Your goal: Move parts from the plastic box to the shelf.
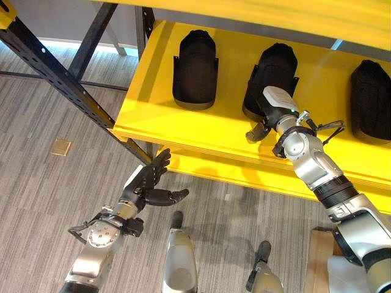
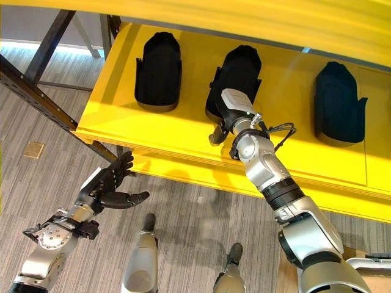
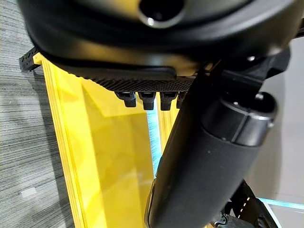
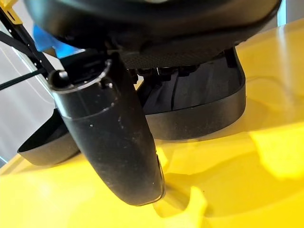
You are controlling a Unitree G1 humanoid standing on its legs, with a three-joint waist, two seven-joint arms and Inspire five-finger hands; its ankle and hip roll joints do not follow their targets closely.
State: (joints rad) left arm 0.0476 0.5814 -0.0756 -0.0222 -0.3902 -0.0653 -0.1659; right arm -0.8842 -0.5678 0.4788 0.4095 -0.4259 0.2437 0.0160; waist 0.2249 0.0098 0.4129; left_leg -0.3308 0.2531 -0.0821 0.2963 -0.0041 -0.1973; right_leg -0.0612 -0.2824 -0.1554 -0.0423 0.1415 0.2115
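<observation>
Grey wood-grain floor (image 1: 43, 201), tan square tile (image 1: 60, 147) (inset)

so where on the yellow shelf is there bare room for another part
Bare shelf left of the left part, and between the middle part and right part. Crowded at the middle part, where the right hand sits.

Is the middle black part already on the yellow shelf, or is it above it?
On it: the middle part rests on the yellow shelf, with the right hand at it.

Warehouse, yellow shelf (image 1: 183, 131), steel racking (image 1: 55, 70)
</observation>
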